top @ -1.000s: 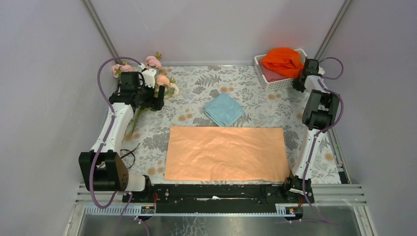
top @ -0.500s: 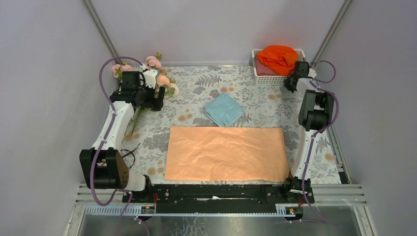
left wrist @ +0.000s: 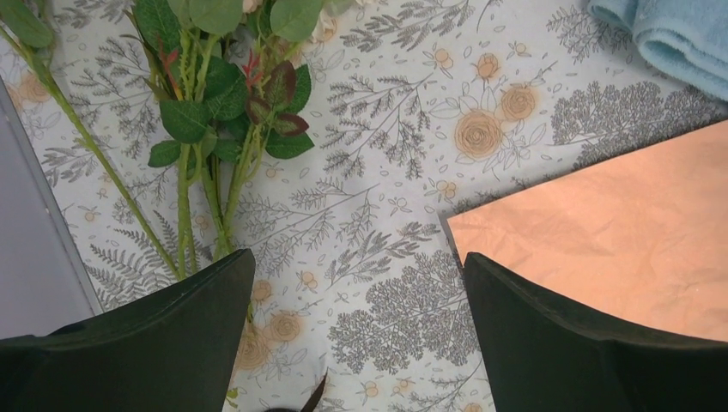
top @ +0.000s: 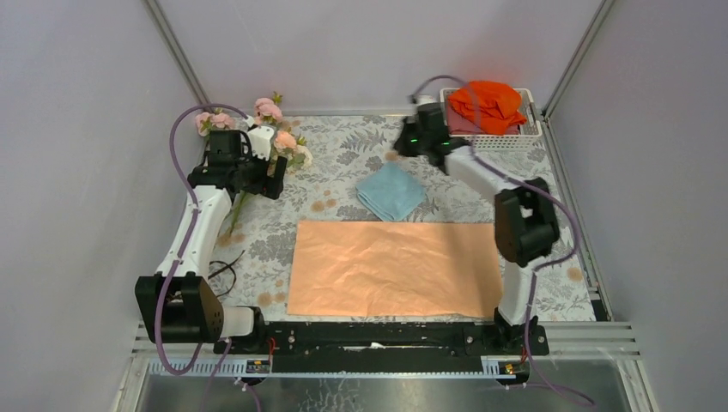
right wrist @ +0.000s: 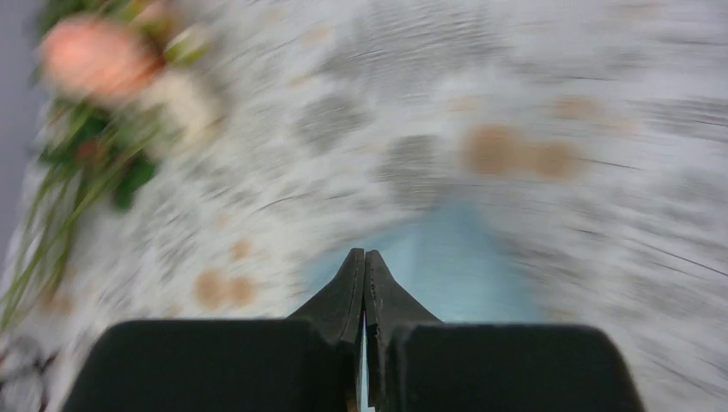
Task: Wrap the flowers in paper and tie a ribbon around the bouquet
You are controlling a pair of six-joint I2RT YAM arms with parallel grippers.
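The flowers (top: 276,137), pink and cream blooms on green stems, lie at the table's far left corner. My left gripper (top: 268,176) hangs over their stems. In the left wrist view it is open (left wrist: 356,283) above bare tablecloth, with the stems (left wrist: 215,112) ahead on the left and a corner of the paper (left wrist: 618,232) on the right. The peach-orange paper (top: 395,268) lies flat near the front. A thin dark ribbon (top: 227,266) curls by the left arm. My right gripper (top: 403,142) is shut and empty at the far middle. Its blurred wrist view (right wrist: 365,257) shows the flowers (right wrist: 94,60).
A folded light blue cloth (top: 391,190) lies just beyond the paper, below my right gripper, and shows in both wrist views (left wrist: 670,34) (right wrist: 464,275). A white basket (top: 513,142) holding an orange cloth (top: 489,103) stands at the far right corner.
My right arm has swung left, from beside the basket at the far right to the table's far middle. The left arm has barely moved.
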